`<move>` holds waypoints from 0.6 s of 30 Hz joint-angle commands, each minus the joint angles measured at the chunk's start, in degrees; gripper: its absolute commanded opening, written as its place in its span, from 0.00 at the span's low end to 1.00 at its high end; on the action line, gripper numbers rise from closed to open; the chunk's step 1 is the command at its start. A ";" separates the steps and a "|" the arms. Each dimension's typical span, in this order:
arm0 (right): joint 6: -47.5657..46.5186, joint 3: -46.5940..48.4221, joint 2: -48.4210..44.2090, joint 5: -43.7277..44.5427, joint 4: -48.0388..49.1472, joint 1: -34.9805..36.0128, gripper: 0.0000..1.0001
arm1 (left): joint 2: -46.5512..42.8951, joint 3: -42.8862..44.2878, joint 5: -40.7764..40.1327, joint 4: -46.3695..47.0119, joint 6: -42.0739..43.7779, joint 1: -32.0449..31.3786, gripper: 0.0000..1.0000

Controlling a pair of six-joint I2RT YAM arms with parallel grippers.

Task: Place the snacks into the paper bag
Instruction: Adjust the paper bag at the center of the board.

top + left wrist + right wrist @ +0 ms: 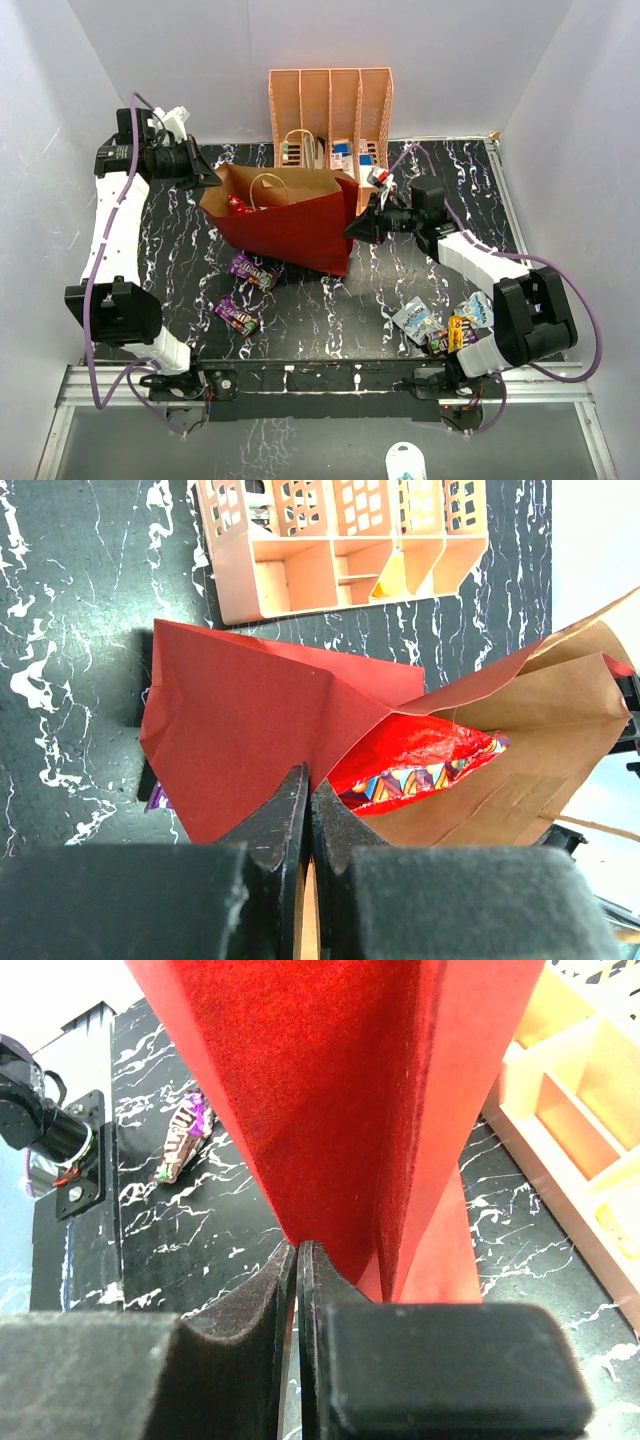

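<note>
The dark-red paper bag (290,225) stands open in the middle of the table. My left gripper (212,178) is shut on its left rim; in the left wrist view the gripper (308,780) pinches the red paper (240,730). My right gripper (352,228) is shut on the bag's right edge, seen close in the right wrist view (297,1250). The red chip bag (420,760) lies inside, also visible from above (238,206). Two purple candy bars (250,268) (237,315) lie in front of the bag. Blue-grey pouches (414,318) (477,308) and a yellow packet (457,332) lie at the front right.
A peach slotted organizer (330,105) with small blue-white boxes (343,155) stands behind the bag. White walls enclose the table on three sides. A metal rail (320,385) runs along the near edge.
</note>
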 commanded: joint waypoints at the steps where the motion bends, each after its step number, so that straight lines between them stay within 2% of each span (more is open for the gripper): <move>1: -1.26 -0.68 -3.16 -2.61 4.33 -0.55 0.08 | -1.51 3.37 1.43 1.70 -1.15 -0.01 0.00; 5: -2.87 -0.84 -2.95 -1.41 2.92 -0.62 0.09 | 0.90 3.78 0.67 3.10 -1.66 -1.41 0.00; 6: -3.41 -0.57 -2.87 -0.75 2.12 -0.61 0.12 | 1.68 3.98 0.30 3.28 -1.68 -2.06 0.00; 9: -5.85 1.14 -2.43 1.54 -1.92 -0.61 0.26 | 4.56 5.37 -0.66 3.14 -1.21 -3.85 0.00; 12: -9.79 3.47 -1.87 3.79 -8.54 -0.71 0.46 | 6.48 6.29 -2.39 2.59 0.00 -5.71 0.00; 14: -12.32 5.03 -1.80 5.11 -13.00 -0.72 0.54 | 6.63 5.65 -2.26 2.68 0.29 -5.89 0.00; 16: -14.12 5.72 -2.22 6.40 -15.63 -0.78 0.58 | 6.54 5.02 -2.25 2.86 0.90 -5.94 0.05; 18: -15.37 5.64 -3.31 7.96 -16.92 -0.79 0.61 | 6.21 4.29 -2.57 3.17 1.44 -5.97 0.14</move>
